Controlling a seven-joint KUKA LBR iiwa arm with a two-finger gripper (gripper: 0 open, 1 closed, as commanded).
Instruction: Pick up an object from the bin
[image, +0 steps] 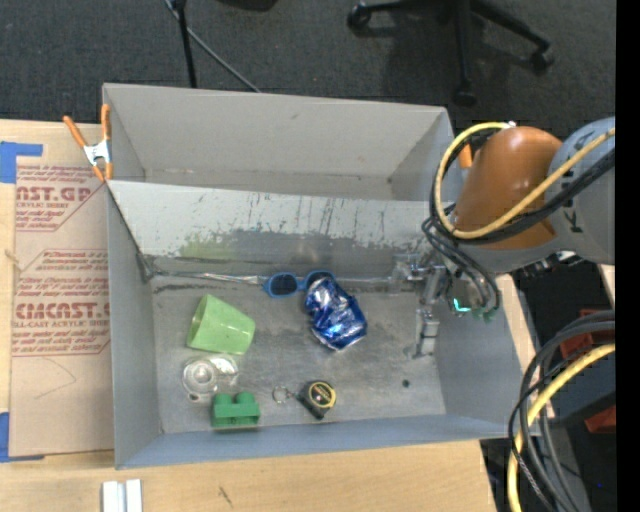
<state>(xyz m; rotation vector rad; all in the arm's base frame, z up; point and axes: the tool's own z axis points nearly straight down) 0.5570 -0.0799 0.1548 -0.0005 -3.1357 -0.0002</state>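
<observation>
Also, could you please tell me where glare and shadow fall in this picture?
Camera view: white glints on the blue wrapper and the clear piece; the light is even, so the green cup casts only a faint shadow; the back wall of the bin is brightest.

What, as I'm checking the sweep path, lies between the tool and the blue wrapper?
Nothing: in the camera view, only bare bin floor separates the tool from the blue wrapper.

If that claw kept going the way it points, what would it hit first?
Probably the bare floor of the grey metal bin; the gripper points down beside the crumpled blue foil wrapper, though depth is unclear.
</observation>
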